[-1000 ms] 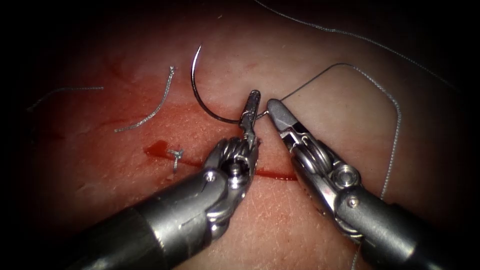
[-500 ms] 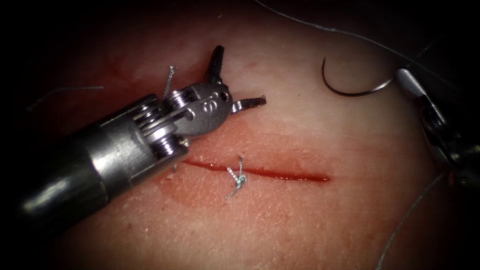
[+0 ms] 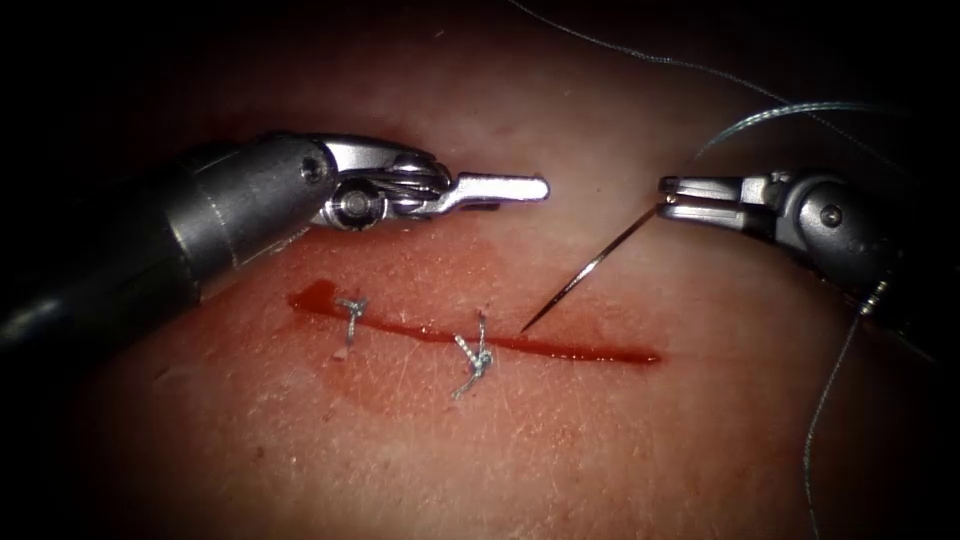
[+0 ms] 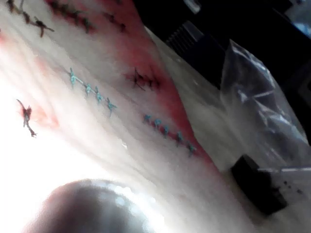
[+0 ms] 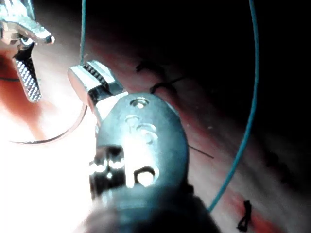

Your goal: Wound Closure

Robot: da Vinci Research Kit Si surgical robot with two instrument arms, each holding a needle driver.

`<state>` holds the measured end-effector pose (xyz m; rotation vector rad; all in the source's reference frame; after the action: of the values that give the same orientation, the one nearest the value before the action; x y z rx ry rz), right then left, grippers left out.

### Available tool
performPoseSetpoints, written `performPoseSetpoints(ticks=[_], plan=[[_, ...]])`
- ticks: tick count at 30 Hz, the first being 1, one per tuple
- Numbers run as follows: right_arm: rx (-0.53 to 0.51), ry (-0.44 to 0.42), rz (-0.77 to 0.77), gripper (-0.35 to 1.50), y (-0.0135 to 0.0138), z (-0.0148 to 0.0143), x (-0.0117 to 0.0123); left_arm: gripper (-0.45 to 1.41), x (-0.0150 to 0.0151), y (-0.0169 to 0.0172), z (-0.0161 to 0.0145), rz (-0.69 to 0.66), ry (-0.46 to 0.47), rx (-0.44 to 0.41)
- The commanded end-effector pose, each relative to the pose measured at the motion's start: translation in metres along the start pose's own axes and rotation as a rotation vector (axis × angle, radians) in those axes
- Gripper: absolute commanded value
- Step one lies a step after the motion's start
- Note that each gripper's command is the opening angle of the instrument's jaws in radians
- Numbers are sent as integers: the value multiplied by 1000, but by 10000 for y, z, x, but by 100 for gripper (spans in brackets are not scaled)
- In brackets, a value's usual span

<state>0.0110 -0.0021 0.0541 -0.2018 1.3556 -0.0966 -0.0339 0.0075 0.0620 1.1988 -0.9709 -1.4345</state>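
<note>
Beyond the lit surface lies darkness; a crumpled clear plastic bag [image 4: 260,97] and a small black block [image 4: 256,187] rest on a pale tabletop [image 4: 214,141].

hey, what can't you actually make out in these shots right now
- Needle tip: in the endoscope view it ends at the cut; touching the tissue or just above it, can't tell.
- Right tool: grips the needle near its thread end; exact spot hidden by the jaws.
- Thread: runs off the frame's bottom edge.
</note>
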Motion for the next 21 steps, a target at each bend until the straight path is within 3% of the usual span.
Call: performPoseSetpoints(ticks=[1, 5, 6, 7, 10, 11, 12, 13, 15, 18, 20, 21], plan=[[-22, -17, -45, -35, 25, -2, 16, 77, -2, -8, 9, 20, 31, 53], [-26, -14, -70, -35, 33, -5, 32, 52, 36, 17, 38, 65, 175, 78], [-27, -15, -70, -35, 32, -3, 32, 30, 43, 22, 41, 67, 186, 78], [-19, -5, -71, -35, 30, -1, 33, 15, 44, 24, 41, 75, 169, 69], [-9, 8, -70, -35, 27, 6, 36, 10, 35, 21, 35, 43, 126, 51], [-9, 8, -70, -35, 26, 7, 36, 19, 33, 19, 33, 41, 126, 52], [-7, 10, -71, -35, 26, 8, 37, 46, 31, 17, 31, 39, 122, 51], [-2, 11, -73, -35, 24, 8, 35, 59, 31, 16, 29, 15, 124, 50], [13, 7, -75, -35, 22, 7, 35, 72, 31, 16, 29, 15, 124, 50], [26, 12, -74, -35, 21, 8, 37, 77, 30, 17, 26, -2, 121, 49], [32, 19, -73, -35, 19, 13, 39, 52, 30, 18, 28, -7, 120, 48], [36, 24, -72, -35, 18, 18, 41, -1, 32, 20, 29, -5, 119, 47]])
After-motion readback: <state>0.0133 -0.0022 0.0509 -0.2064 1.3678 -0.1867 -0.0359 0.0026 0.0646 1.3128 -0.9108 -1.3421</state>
